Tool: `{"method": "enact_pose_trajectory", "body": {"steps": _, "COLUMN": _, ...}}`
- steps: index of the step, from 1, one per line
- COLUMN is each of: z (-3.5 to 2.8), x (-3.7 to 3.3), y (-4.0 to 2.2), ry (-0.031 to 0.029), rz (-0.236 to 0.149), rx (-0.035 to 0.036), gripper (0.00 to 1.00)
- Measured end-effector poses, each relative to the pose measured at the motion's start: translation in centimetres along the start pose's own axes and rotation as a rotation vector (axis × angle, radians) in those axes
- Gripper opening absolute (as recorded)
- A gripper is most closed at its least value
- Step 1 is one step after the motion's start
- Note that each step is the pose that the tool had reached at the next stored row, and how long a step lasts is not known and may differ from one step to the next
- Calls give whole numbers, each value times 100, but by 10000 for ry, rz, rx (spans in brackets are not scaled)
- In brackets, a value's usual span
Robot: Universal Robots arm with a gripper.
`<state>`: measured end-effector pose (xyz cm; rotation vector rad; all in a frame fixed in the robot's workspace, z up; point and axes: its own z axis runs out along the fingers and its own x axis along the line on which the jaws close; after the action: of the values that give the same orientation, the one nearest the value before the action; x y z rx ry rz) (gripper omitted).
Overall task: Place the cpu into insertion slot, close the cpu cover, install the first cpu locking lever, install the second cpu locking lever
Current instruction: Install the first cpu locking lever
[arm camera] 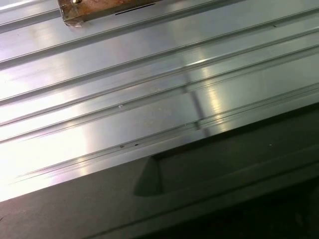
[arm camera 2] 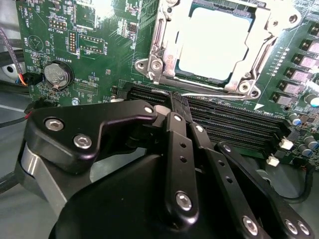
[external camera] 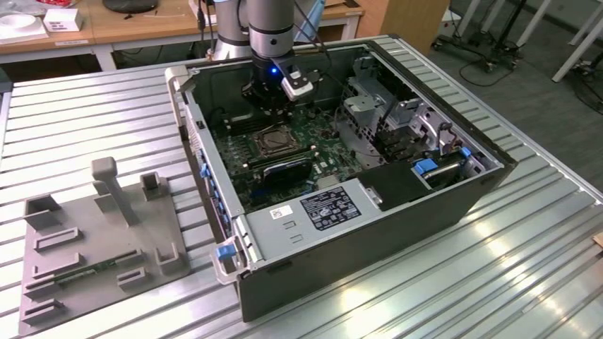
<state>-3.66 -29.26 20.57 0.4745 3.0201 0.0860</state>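
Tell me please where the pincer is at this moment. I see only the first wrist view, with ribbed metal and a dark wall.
Observer: In the exterior view the pincer is inside the open computer case, above the green motherboard.
Operator: What lies near its tip?
Observer: In the second wrist view the cpu shows its flat pale face through the window of the cpu cover, which is closed around it.
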Motion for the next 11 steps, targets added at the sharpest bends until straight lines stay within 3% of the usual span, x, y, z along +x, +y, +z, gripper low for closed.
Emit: {"method": "enact_pose_trajectory", "body": {"steps": 11, "z": 0, "x": -1, "y": -2, "ry": 0, "rz": 2, "rx": 0, "gripper": 11}}
